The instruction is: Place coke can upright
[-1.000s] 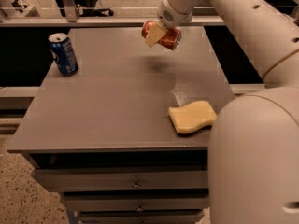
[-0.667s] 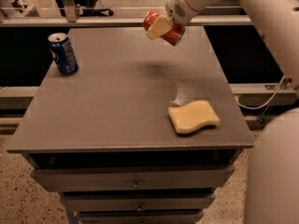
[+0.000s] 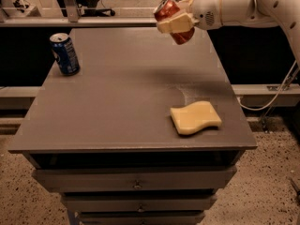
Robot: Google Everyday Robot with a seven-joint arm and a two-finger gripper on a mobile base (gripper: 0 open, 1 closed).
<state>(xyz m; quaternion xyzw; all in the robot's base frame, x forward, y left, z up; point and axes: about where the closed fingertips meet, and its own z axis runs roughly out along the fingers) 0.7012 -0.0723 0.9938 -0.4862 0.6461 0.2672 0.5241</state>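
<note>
The red coke can [image 3: 168, 13] is held in the air above the far right part of the grey table [image 3: 122, 111], tilted with its silver top toward the upper left. My gripper [image 3: 177, 21] is shut on the can's middle, its cream fingers [image 3: 174, 25] wrapped across it. The white arm reaches in from the upper right.
A blue soda can [image 3: 64, 53] stands upright at the table's far left. A yellow sponge [image 3: 195, 117] lies near the right front. Drawers sit below the tabletop. A railing and a dark gap run behind the table.
The arm has swung back to the right and lifted, carrying the coke can higher above the table's far right. The can stays tilted in the grip.
</note>
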